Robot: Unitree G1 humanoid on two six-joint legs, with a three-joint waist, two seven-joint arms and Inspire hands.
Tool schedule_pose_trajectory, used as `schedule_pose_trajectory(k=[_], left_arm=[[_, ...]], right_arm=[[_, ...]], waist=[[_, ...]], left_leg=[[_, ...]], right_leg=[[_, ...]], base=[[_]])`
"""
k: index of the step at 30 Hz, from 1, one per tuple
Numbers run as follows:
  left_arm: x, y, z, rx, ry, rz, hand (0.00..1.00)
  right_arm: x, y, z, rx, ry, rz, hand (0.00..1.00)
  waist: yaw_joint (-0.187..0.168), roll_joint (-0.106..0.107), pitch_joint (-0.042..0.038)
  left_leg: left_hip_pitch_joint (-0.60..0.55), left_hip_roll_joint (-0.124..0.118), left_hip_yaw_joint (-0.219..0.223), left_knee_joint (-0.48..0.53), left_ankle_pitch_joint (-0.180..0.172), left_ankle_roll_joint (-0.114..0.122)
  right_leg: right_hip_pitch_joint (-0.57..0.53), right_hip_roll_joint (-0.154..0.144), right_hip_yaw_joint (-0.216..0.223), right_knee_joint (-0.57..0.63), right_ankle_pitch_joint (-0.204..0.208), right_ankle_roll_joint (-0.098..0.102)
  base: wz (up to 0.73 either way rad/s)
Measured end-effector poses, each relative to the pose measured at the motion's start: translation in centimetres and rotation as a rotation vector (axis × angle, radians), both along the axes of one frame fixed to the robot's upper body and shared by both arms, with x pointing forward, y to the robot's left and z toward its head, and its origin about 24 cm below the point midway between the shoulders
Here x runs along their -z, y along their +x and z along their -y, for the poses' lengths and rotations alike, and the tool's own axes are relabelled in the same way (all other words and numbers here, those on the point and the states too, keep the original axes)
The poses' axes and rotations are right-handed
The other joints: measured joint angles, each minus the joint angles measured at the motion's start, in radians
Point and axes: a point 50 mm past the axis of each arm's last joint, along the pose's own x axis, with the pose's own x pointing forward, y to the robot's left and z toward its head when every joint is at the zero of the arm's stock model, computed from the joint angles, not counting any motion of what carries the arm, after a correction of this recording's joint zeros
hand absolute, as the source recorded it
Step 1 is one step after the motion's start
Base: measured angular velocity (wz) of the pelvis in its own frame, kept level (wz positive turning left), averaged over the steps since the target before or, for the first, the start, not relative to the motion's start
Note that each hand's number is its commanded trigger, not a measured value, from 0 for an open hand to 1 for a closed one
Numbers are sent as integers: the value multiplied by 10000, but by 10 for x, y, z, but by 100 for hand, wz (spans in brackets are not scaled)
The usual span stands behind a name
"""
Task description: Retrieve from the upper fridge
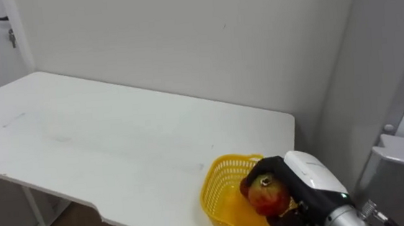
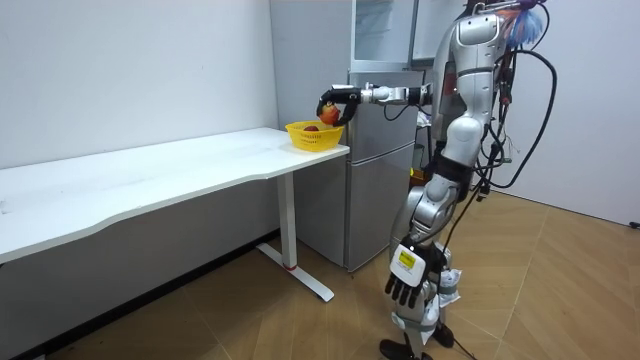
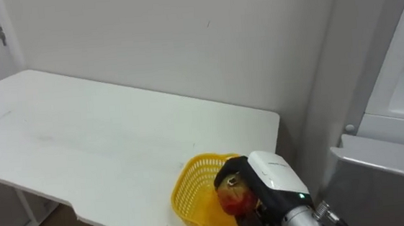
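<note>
A red pomegranate [image 1: 268, 194] [image 3: 235, 195] sits in my right hand [image 1: 304, 177] [image 3: 268, 176], whose dark fingers are curled round it. The hand holds it just above the inside of a yellow mesh basket [image 1: 218, 180] [image 3: 186, 190], which stands at the near right corner of the white table [image 1: 117, 141]. In the room view I stand in front of the fridge [image 2: 385, 170], with my right arm stretched toward the basket [image 2: 305, 138]. My left hand [image 2: 408, 275] hangs by my leg with relaxed fingers.
The grey fridge [image 3: 389, 98] stands right of the table, its upper door [image 2: 380, 30] open. A white wall runs behind the table. The long tabletop [image 2: 150, 175] stretches left of the basket. Wooden floor lies around me.
</note>
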Motion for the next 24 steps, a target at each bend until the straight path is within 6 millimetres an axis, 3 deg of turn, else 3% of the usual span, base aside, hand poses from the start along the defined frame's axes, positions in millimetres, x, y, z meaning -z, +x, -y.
schedule_pose_trajectory(k=[10,11,12,13,14,24], left_arm=[[0,0,0,9,24,-13,0],[0,-1,0,3,27,-11,0],[0,-1,0,5,24,-16,0],[0,-1,0,5,21,-19,0],[0,-1,0,6,17,-22,0],[0,0,1,24,-8,1,0]], right_arm=[[14,0,0,83,-178,-502,100],[16,0,0,59,-207,-572,76],[16,-1,-1,36,-226,-608,76],[16,-1,-1,33,-223,-608,5],[16,-1,-1,35,-223,-606,0],[15,0,-2,12,-378,-510,0]], waist=[[1,4,3],[2,0,0],[1,2,1],[1,2,2],[4,2,2],[6,15,4]], left_leg=[[-1,-5,-3,0,1,1],[-2,-5,5,-3,1,1],[-4,-6,-4,0,1,1],[-6,-6,-6,1,1,1],[-10,-9,-12,1,1,2],[-19,-12,-17,-9,0,2]], right_leg=[[-3,1,15,3,-3,4],[-3,1,18,4,-3,4],[-4,1,16,3,-3,4],[-4,0,15,1,-3,4],[-4,-3,1,-1,-4,5],[-16,-3,2,-4,-12,15]], base=[[0],[0],[0],[0],[0],[0]])
